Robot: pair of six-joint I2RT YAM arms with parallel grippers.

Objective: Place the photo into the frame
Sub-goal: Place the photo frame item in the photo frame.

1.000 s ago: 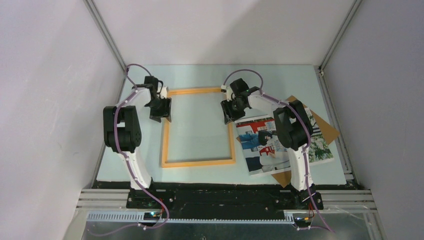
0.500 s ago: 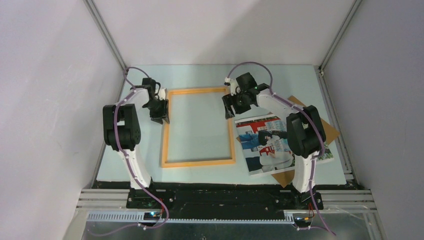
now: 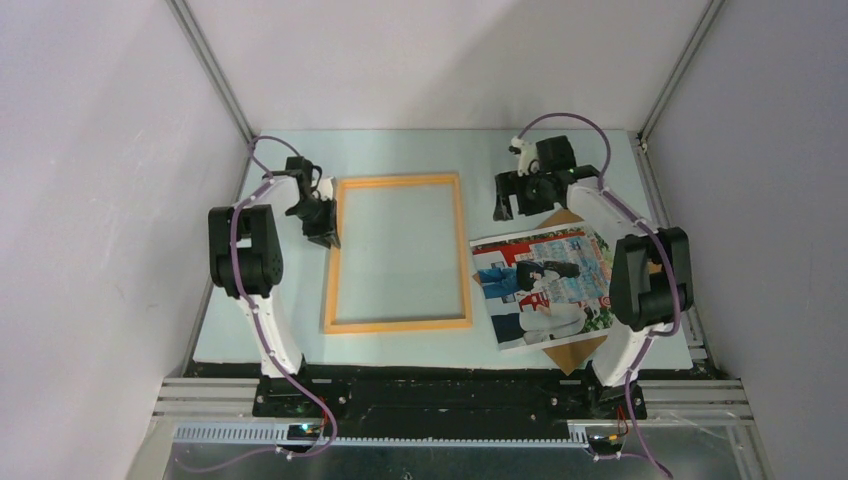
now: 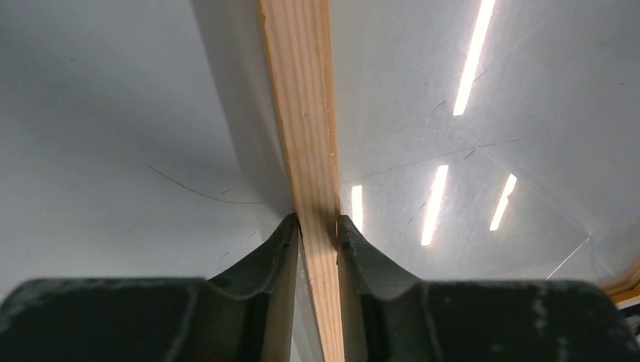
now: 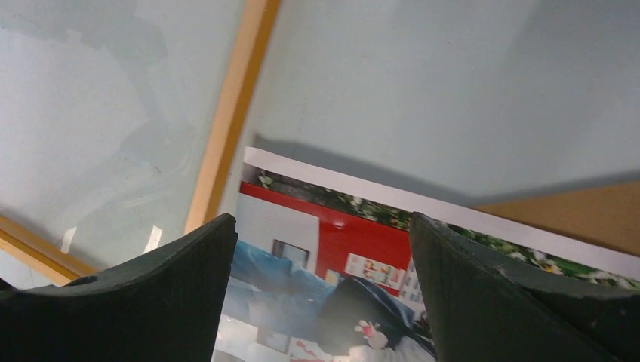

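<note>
1. There is room on the left: frame (image 3: 398, 325) lies flat on table (image 3: 420, 150) with its left rail well in from the table's left edge. Bare table shows beyond the far rail and inside the opening.
2. Photo (image 3: 545, 290) lies face up right of the frame, tilted, on a brown board (image 3: 577, 353) whose corners stick out past it. The photo's left edge is just beside the frame's right rail, not touching it.
3. Since a second ago, the right gripper (image 3: 520, 200) has left the frame's far right corner and swung right, to near the photo's far left corner. Its arm now covers less of the print. The frame's far right corner sits a little further right than before. The left gripper (image 3: 322, 228) has barely moved.
4. Left fingers (image 4: 281, 249) have closed in and press both sides of the frame's left rail, grasping it.
5. Right fingers (image 5: 189, 279) are spread wide and released, holding nothing. In the wrist view the photo's far white border shows between them.
</note>
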